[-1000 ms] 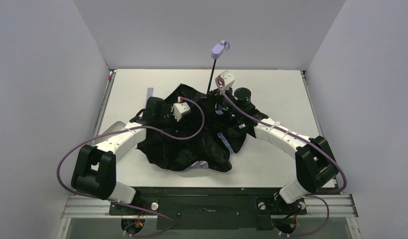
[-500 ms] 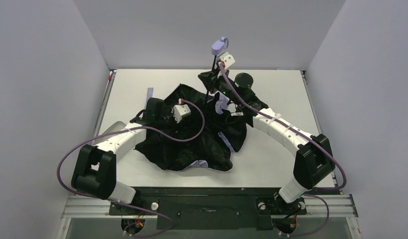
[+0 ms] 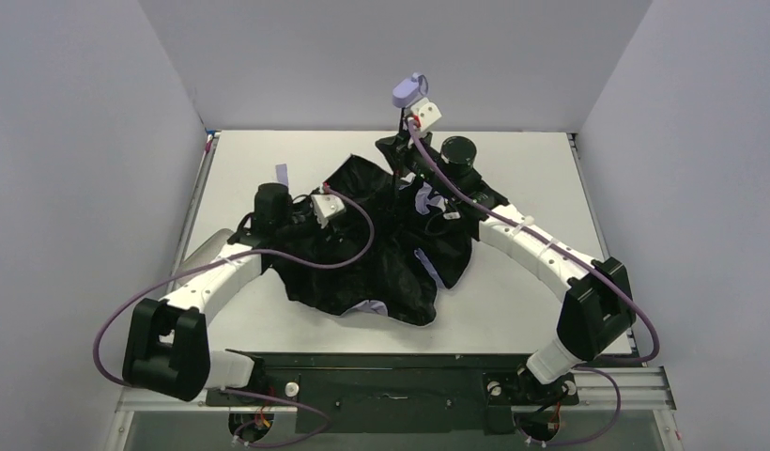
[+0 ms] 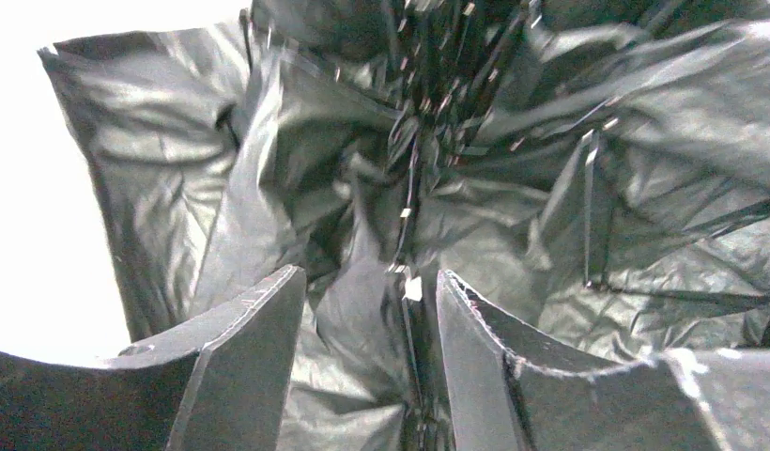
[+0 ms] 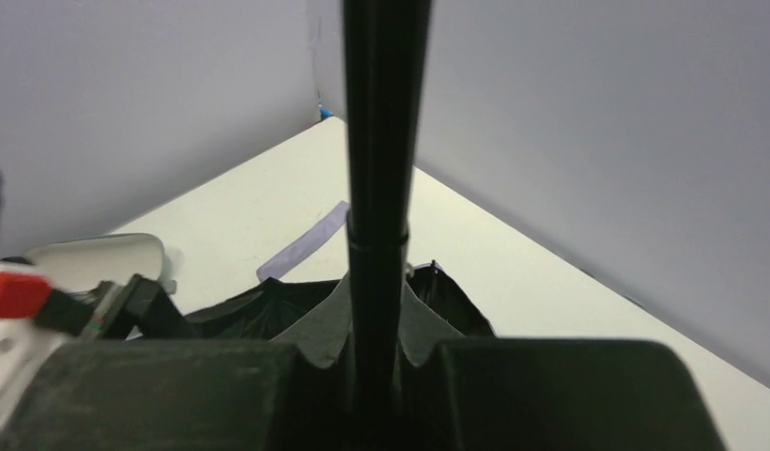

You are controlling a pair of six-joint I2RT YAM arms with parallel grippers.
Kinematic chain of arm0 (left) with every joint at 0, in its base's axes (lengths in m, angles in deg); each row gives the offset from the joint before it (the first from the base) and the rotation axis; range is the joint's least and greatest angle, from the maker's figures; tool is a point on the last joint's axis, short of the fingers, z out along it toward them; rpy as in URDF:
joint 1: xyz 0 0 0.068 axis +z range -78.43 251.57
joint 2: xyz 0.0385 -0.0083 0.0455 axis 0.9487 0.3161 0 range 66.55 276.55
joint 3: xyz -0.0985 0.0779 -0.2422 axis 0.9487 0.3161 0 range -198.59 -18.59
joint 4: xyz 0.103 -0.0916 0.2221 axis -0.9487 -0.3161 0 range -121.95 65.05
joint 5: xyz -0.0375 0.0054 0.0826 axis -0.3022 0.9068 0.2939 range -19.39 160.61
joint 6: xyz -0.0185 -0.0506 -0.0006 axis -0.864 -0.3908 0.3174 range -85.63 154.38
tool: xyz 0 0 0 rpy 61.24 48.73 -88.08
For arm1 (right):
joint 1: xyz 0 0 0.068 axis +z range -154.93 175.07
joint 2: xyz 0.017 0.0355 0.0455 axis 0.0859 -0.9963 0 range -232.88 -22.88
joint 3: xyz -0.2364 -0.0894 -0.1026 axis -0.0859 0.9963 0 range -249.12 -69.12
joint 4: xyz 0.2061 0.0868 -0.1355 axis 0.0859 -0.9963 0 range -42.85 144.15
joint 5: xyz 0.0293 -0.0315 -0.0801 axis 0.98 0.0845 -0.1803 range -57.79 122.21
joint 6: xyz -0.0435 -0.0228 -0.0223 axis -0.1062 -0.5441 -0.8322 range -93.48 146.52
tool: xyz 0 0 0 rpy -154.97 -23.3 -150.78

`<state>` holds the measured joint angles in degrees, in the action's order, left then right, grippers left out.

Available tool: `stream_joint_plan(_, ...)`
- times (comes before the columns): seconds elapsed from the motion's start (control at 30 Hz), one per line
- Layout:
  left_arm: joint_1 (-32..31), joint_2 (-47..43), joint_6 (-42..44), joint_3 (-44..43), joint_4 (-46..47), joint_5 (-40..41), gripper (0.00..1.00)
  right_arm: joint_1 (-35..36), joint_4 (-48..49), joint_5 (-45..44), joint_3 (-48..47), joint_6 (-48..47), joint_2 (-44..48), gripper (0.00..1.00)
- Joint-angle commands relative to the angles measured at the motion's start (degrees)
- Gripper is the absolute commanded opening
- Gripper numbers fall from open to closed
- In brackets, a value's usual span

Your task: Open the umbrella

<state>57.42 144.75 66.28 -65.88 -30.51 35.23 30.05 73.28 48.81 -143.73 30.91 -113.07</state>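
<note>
The umbrella lies upside down on the table, its crumpled canopy (image 3: 381, 254) showing the black lining. Its thin black shaft (image 3: 397, 127) rises to the lavender handle (image 3: 408, 91). My right gripper (image 3: 400, 146) is shut on the shaft just below the handle; in the right wrist view the shaft (image 5: 377, 188) runs up from between the closed fingers of that gripper (image 5: 377, 349). My left gripper (image 4: 370, 277) hovers at the canopy's left part, open, with loose folds of canopy (image 4: 513, 178) and a rib lying between its fingers but not pinched.
A pale-green capsule case (image 3: 208, 248) lies at the table's left edge under the left forearm, also visible as the case (image 5: 90, 258) in the right wrist view. A lavender strap (image 3: 283, 175) lies behind the canopy. White walls close in on three sides.
The right gripper rose from the canopy's hub, shut on the shaft and tilted the handle slightly left. The left gripper opened, let go of the canopy and rose a little.
</note>
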Motion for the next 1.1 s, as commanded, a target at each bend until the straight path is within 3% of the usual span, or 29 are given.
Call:
stream_joint_plan(0.0, -6.4, -5.2, 0.1, 2.8, 18.1, -0.8, 0.51, 1.2, -2.2, -4.6, -1.8, -3.2, 2.5, 0.00)
stream_joint_plan(0.13, -12.4, -4.9, 2.9, 5.4, 26.5, 2.8, 0.43, 2.0, -3.3, -6.7, -2.0, -2.3, 2.5, 0.00)
stream_joint_plan(0.37, -19.7, 3.5, 11.2, 7.1, 30.3, 4.6, 0.33, 2.6, -3.8, -9.3, -2.8, -0.7, 2.5, 0.00)
stream_joint_plan(0.53, -24.6, 5.1, 19.4, 10.1, 24.7, 1.4, 0.29, 2.9, -4.7, -10.5, -5.1, -1.0, 2.2, 0.00)
stream_joint_plan(0.73, -29.4, 4.7, 36.0, 14.0, 14.2, 1.1, 0.30, 2.9, -5.5, -12.2, -6.8, -1.5, 2.4, 0.00)
stream_joint_plan(0.8, -29.7, 4.2, 37.4, 14.5, 11.9, 1.6, 0.30, 2.8, -5.4, -12.9, -7.2, -1.3, 2.4, 0.00)
stream_joint_plan(0.93, -27.5, 0.3, 25.6, 12.9, 15.6, 2.0, 0.30, 3.0, -6.2, -12.8, -7.2, -1.3, 3.0, 0.00)
stream_joint_plan(1.07, -24.5, -3.6, 13.0, 10.4, 26.0, 4.7, 0.29, 3.8, -6.7, -12.6, -5.1, -1.3, 4.2, 0.00)
